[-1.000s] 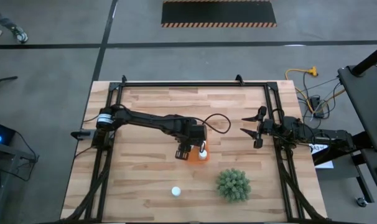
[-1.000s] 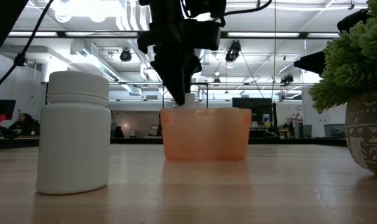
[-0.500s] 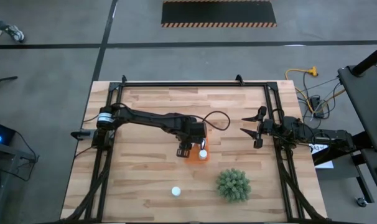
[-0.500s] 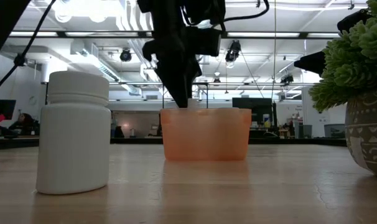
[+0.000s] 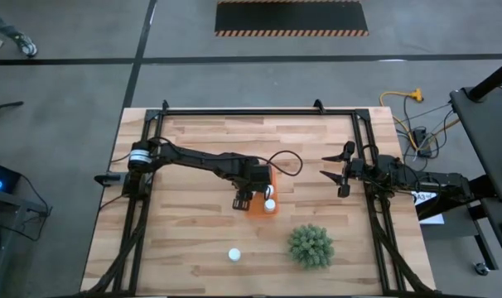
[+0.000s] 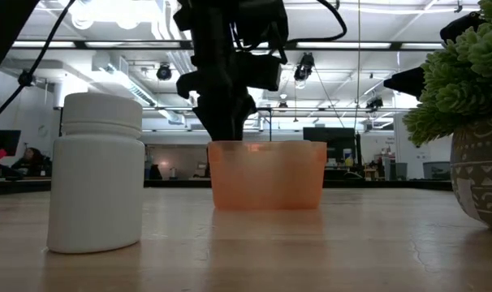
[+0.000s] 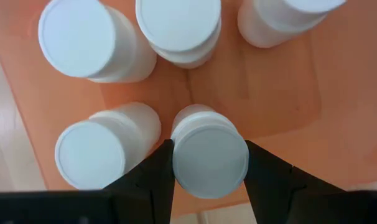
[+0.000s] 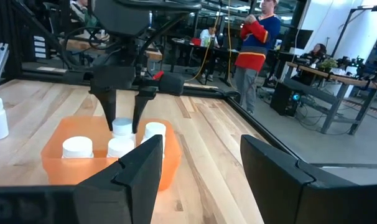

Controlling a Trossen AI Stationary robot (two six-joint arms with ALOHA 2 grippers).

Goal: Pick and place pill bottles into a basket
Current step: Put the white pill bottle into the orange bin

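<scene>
left gripper (image 7: pixel 209 163): sitting right over the basket (image 5: pixel 261 201), pointing straight down, fingers (image 7: pixel 150 177) either side of one pill bottle (image 7: pixel 209 155) and touching its cap, so it's got hold of that one
basket: orange, roughly mid surface (image 5: pixel 201 145), just up and left of the green plant (image 5: pixel 310 246) in the high view
bottles in the basket: left wrist view shows five white caps in there, counting the held one; three in one row, two in the other
loose bottle (image 5: pixel 234 255): standing upright alone near the front edge, well apart from the basket
right gripper (image 5: pixel 335 175): parked at the right side, fingers spread apart, nothing between them
background: a person (image 8: pixel 255 43) standing beyond the surface in the right wrist view
</scene>
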